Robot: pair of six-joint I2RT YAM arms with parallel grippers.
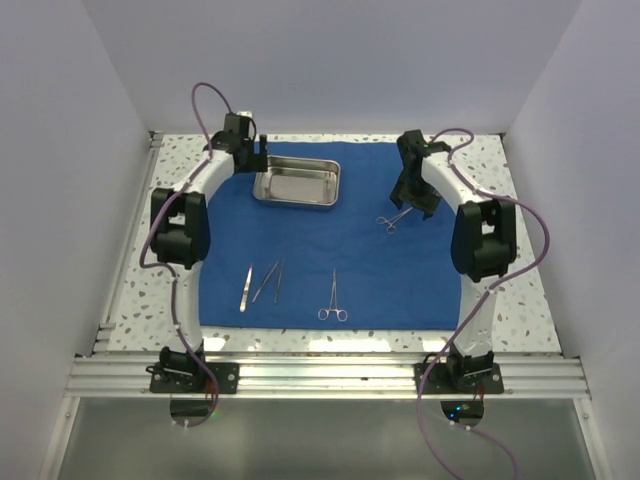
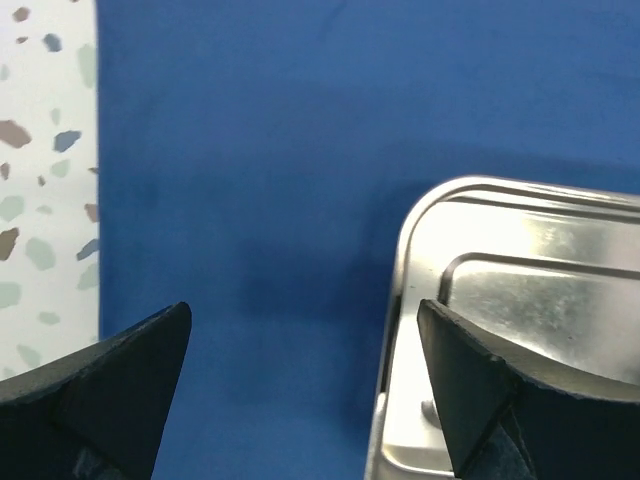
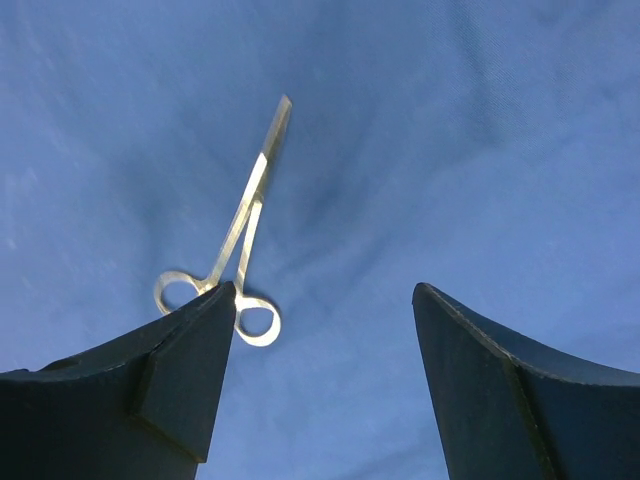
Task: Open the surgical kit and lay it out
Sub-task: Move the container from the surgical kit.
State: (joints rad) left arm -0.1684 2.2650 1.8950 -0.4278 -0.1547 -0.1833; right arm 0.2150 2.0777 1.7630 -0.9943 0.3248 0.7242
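Lying nearer than both pairs of jaws, tweezers [image 1: 246, 287] and a clamp [image 1: 333, 300] rest on the blue cloth [image 1: 400, 270]. Beyond, the right jaws stand spread above a second clamp [image 3: 240, 235], which lies free beneath them. Farthest, the left jaws gape astride a corner of the steel tray [image 2: 480, 200].

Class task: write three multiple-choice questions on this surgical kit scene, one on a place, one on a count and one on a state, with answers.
1. Where does the shiny rectangular steel tray sit? A far left on the royal-blue cloth; B at its near edge; C off it.
2. How many silver ring-handled clamps lie out? A one; B two; C four.
3. The right gripper is: A open; B shut on a clamp; C shut on cloth.
Answers: A, the top view shows it there; B, one near, one by the gripper; A, its jaws stand wide apart.
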